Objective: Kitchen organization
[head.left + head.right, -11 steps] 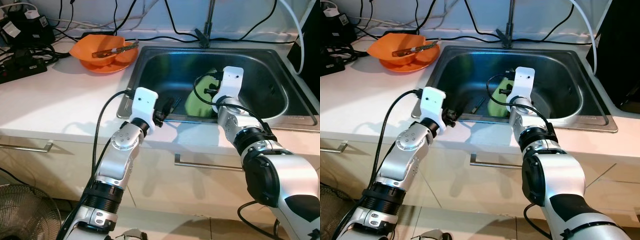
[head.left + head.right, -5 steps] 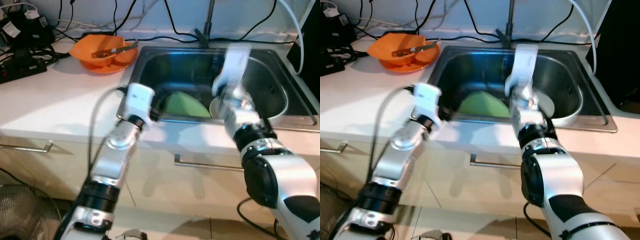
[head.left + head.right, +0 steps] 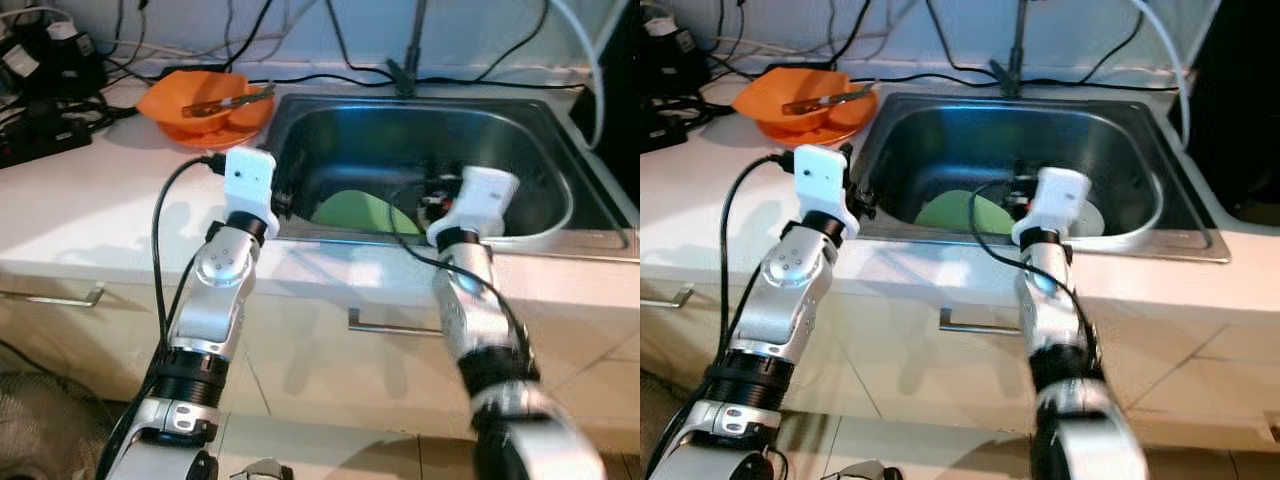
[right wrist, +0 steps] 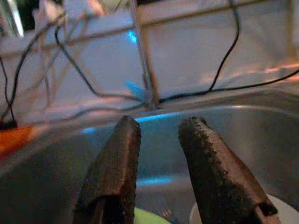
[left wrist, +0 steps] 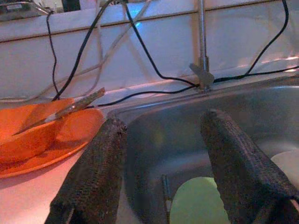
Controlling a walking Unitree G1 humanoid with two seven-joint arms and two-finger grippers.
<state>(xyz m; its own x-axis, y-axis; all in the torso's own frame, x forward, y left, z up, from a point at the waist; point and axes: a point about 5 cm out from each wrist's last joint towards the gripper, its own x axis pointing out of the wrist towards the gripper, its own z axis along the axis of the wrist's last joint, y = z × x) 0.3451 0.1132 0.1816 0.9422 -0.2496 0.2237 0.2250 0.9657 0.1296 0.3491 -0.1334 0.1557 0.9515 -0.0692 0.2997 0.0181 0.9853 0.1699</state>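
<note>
A round, flat green plate (image 3: 362, 211) lies at the bottom of the shiny metal sink (image 3: 545, 150). It is pale green and plain. Just beside it, on the right, sits a white plate (image 3: 1087, 218), partly hidden by the right arm.

The left gripper (image 5: 163, 175) hovers over the left rim of the sink. Its two black fingers (image 5: 96, 172) are spread wide apart, with nothing between them. The right gripper (image 4: 156, 158) hangs over the front edge of the sink, above the plates. Its fingers (image 4: 117, 163) have a small gap between them and hold nothing.

On the white tabletop (image 3: 110, 200), to the left of the sink, is an orange bowl (image 3: 205, 107) on an orange dish. A long tool (image 3: 232, 99) rests across the bowl. A thin tap (image 3: 1015, 45) stands behind the sink, and black cables (image 3: 330, 72) run along the wall.
</note>
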